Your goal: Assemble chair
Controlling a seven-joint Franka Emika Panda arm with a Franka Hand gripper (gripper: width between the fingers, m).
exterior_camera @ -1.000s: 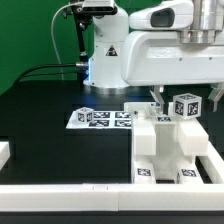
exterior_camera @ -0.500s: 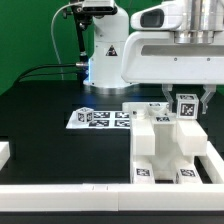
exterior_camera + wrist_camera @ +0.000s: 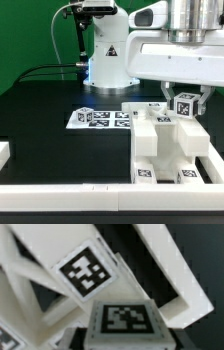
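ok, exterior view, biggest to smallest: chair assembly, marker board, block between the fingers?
1. chunky white plastic chair assembly (nearer than the board, so inflated)
2. flat white tagged marker board
3. small white tagged block between the fingers

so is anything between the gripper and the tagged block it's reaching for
Nothing visible stands between them. The gripper has one finger on each side of the tagged block, with no other part in the gap. Whether it grips is unclear.

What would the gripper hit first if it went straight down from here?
Probably the small block. Its tagged top sits right between the fingers of the gripper, which flank it. I can't tell whether they touch it.
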